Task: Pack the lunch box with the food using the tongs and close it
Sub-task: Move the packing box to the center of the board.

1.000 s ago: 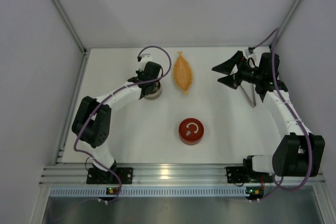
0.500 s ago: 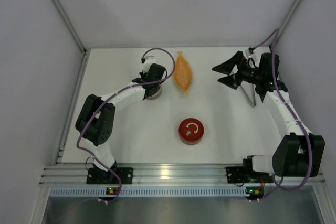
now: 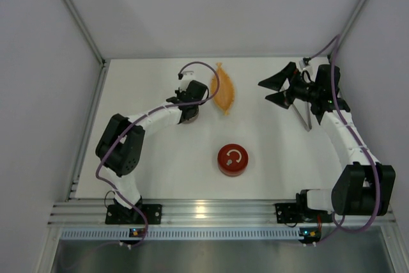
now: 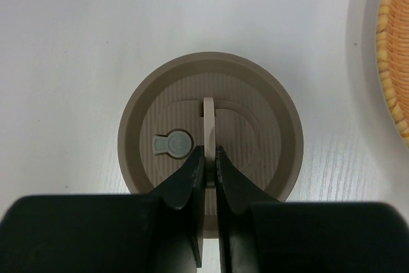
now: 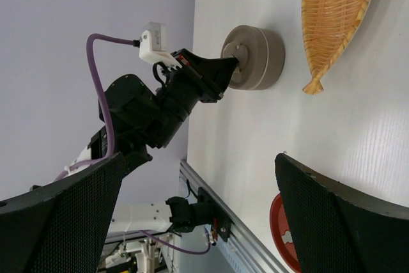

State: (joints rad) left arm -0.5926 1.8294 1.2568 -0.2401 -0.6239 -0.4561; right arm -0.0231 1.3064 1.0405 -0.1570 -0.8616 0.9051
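The lunch box point(image 3: 186, 115) is a round beige tin point(image 5: 255, 55) standing left of the middle of the table. In the left wrist view its ribbed lid point(image 4: 255, 126) has a thin upright handle point(image 4: 208, 116), and my left gripper point(image 4: 209, 158) is shut on that handle from above. My right gripper point(image 3: 281, 89) hovers at the back right, open wide with nothing between its fingers point(image 5: 345, 222). The slim silver tongs point(image 3: 305, 118) lie on the table under the right arm, partly hidden by it. The food is out of view.
A flat orange leaf-shaped dish point(image 3: 223, 89) lies just right of the lunch box, its woven edge point(image 4: 390, 49) close to the left gripper. A round red lid point(image 3: 232, 159) with a white mark sits near the table's front middle. Grey walls enclose the table.
My left wrist has swung a little to the right, toward the orange dish, still shut on the lid's handle. The lunch box has shifted slightly to the right with it. The right arm has not moved.
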